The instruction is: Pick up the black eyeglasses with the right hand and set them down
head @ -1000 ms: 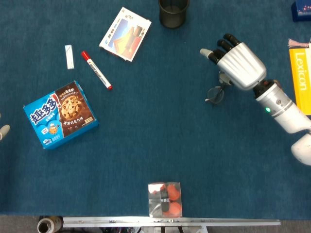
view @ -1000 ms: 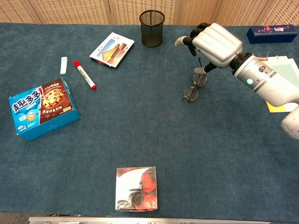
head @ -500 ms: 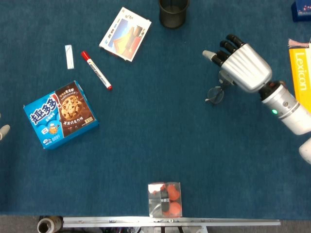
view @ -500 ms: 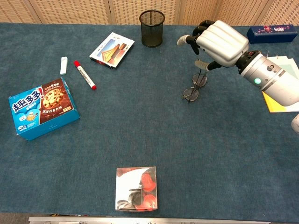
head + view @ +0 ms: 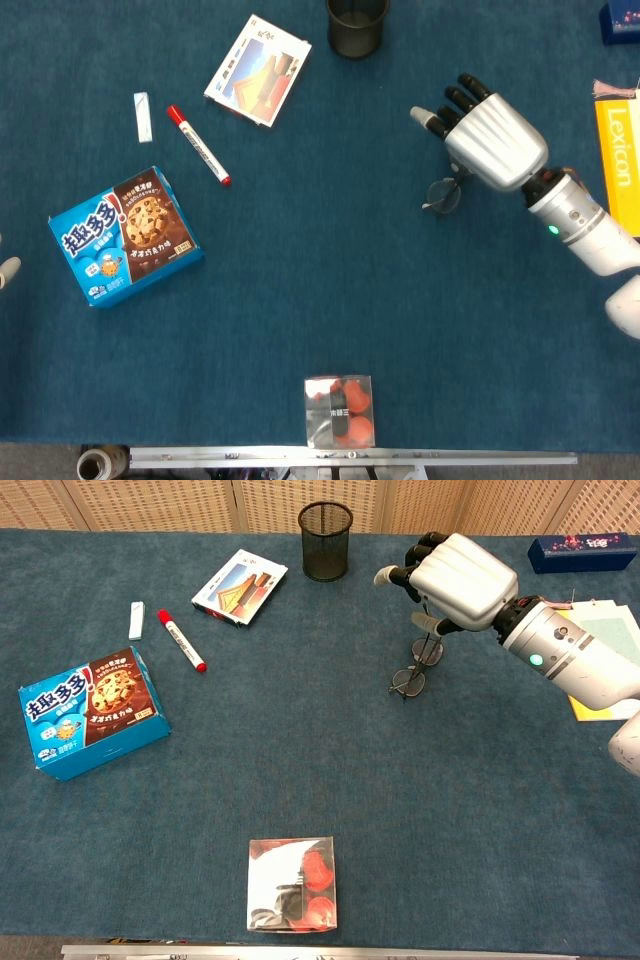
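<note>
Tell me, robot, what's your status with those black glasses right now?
Right hand over black eyeglasses, grip not confirmed. Eyeglasses on the blue table, one lens clear of the hand. Left hand barely in view at table edge. Nothing blocking.

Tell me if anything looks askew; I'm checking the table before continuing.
Nothing stands out. The black eyeglasses lie on the cloth, partly under the right hand; whether it touches them is unclear.

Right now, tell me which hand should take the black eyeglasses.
The right hand. It hovers directly over the black eyeglasses, fingers spread and empty. Of the left hand, only a sliver shows at the table's far left edge.
</note>
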You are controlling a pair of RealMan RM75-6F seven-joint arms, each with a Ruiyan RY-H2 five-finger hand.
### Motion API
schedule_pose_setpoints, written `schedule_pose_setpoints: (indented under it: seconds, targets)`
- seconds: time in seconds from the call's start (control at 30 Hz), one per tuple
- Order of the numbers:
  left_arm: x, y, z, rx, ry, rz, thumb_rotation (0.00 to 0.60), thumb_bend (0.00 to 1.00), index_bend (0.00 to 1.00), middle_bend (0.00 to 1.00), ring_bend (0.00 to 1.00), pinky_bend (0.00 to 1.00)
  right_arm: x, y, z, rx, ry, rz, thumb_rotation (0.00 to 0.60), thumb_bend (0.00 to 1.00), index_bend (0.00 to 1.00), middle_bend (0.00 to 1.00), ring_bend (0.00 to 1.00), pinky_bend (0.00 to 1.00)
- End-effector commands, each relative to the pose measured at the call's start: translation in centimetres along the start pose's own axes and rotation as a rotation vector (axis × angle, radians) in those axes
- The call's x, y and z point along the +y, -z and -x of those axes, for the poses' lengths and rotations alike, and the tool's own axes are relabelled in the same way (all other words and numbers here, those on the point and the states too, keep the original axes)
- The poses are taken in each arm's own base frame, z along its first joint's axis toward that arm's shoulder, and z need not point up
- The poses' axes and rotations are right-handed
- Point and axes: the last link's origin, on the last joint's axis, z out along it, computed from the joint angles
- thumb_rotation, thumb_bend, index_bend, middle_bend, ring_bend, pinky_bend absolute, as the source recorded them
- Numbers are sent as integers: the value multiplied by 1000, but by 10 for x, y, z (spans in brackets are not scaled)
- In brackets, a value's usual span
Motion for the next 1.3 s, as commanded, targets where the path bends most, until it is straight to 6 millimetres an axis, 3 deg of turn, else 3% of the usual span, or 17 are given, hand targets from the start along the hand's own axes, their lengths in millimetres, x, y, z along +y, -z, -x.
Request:
schedule_pose_setpoints:
  seconds: [0.03,1.3]
  targets:
    - [0,0,0,0,0,0,600,60,602,365,296,457,-1,1,3,-11,7,1,600,303,282,579,325,276]
    - [0,0,0,0,0,0,600,59,603,366,296,457,-9,14,32,-123,56,-21,600,303,282,580,325,276]
